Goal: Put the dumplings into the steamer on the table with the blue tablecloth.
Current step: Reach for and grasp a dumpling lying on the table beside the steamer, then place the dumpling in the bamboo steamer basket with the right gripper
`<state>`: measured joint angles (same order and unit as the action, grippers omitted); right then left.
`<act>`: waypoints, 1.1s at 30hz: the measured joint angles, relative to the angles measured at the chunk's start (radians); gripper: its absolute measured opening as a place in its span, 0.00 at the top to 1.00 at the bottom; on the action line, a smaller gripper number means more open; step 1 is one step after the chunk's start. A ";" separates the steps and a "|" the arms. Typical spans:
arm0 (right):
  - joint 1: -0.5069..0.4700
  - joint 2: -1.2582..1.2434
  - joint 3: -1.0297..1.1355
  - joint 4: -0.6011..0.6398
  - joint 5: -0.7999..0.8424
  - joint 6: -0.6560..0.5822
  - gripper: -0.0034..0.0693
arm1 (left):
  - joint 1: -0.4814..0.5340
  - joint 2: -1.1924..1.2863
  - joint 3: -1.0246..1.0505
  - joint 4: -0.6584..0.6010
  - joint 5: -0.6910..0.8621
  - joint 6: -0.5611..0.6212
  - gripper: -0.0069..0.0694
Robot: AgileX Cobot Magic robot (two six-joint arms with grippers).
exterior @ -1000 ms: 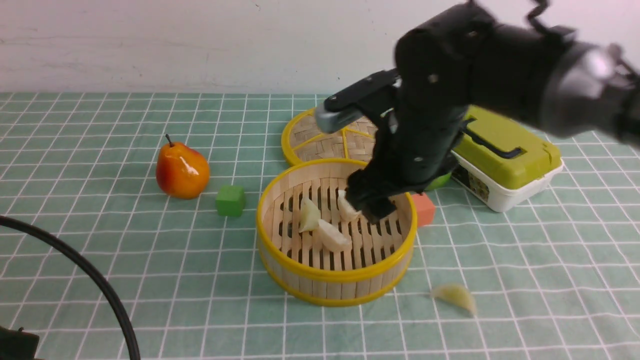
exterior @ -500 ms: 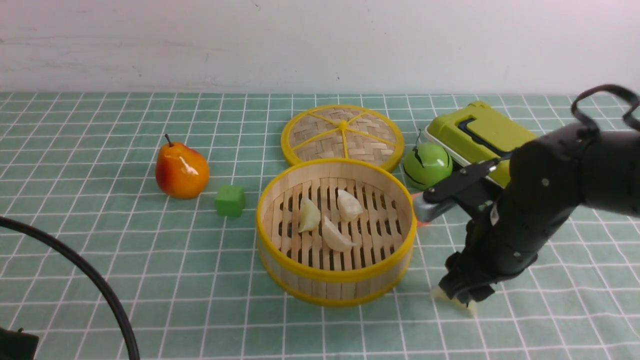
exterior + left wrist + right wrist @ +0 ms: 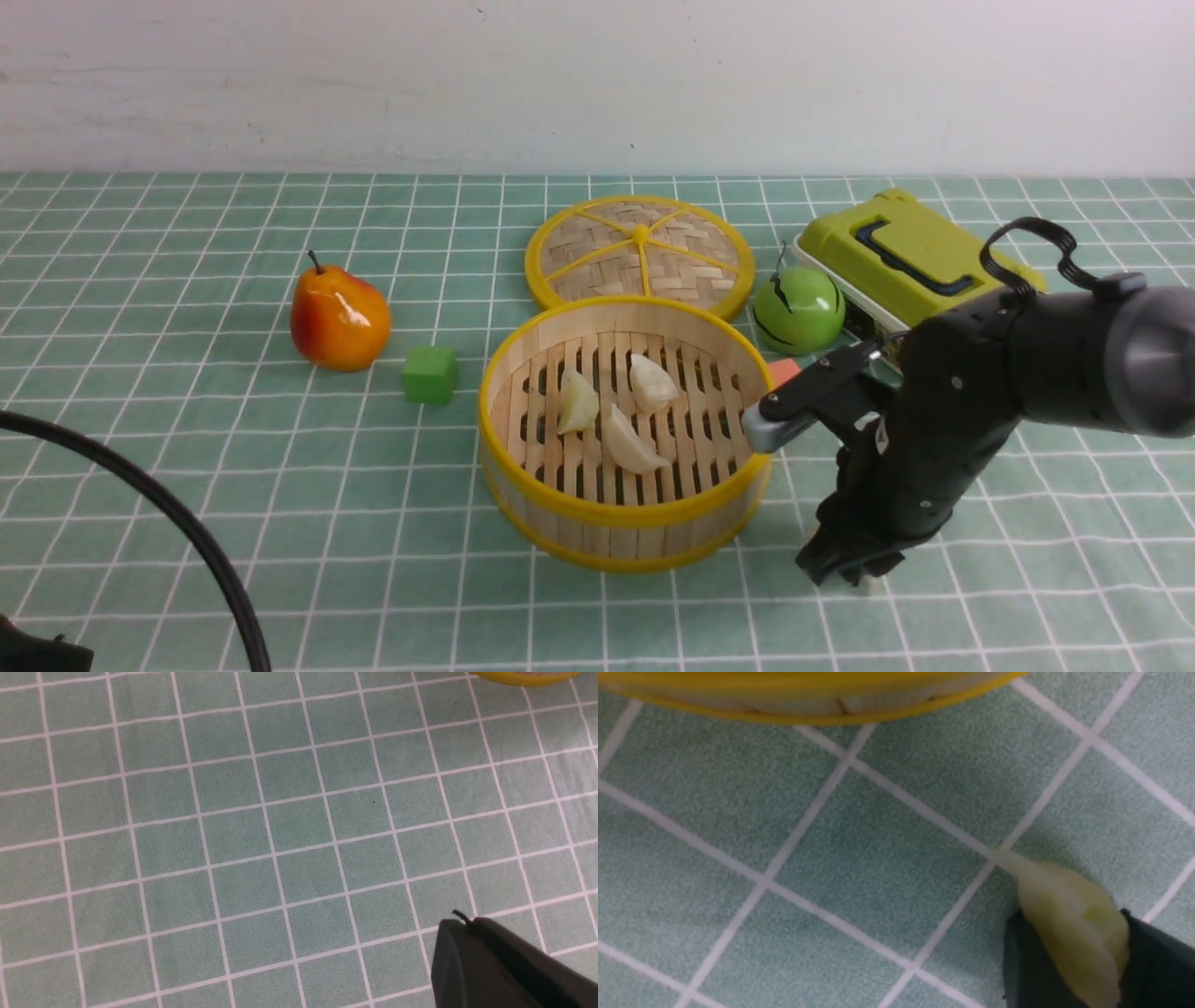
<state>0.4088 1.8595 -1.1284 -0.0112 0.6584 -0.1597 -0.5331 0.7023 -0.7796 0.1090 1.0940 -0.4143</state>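
Pinching fourth dumpling (image 3: pixel 1069 924) between both fingers (image 3: pixel 1020 961), right tool (image 3: pixel 848 567) sits low on blue tablecloth (image 3: pixel 1027 579), just right of steamer (image 3: pixel 625 527). Three dumplings (image 3: pixel 627 439) lie inside steamer on slats. Left tool (image 3: pixel 472 942) fully closed, empty, above desk (image 3: pixel 261 849).

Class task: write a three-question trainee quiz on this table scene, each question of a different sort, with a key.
1. How many pale pleated dumplings lie inside the round bamboo steamer with yellow rims?
2. True or false: the flat woven yellow-rimmed lid covers the steamer.
3. What sits between the fingers of the right pincer? A green cube; B lone pale dumpling; C orange pear.
Key: 1 three; 2 false, it lies behind the steamer; 3 B.
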 joint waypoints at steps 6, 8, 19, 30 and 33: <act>0.001 -0.064 -0.052 0.005 0.093 -0.027 0.67 | 0.000 0.000 0.000 0.003 0.010 0.026 0.93; 0.013 -0.105 -0.112 0.021 0.122 -0.027 0.67 | 0.000 0.000 0.000 0.004 0.011 0.045 0.93; 0.055 0.075 -0.411 0.203 0.112 -0.027 0.67 | 0.000 0.000 0.000 0.008 -0.010 0.075 0.92; 0.056 0.201 -0.431 0.205 0.053 -0.008 0.52 | 0.000 0.000 0.000 0.008 -0.010 0.075 0.90; 0.056 0.179 -0.433 0.205 0.067 0.015 0.41 | 0.000 0.000 0.000 0.008 -0.010 0.075 0.90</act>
<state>0.4647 2.0388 -1.5609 0.1942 0.7250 -0.1445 -0.5331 0.7023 -0.7796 0.1172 1.0841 -0.3394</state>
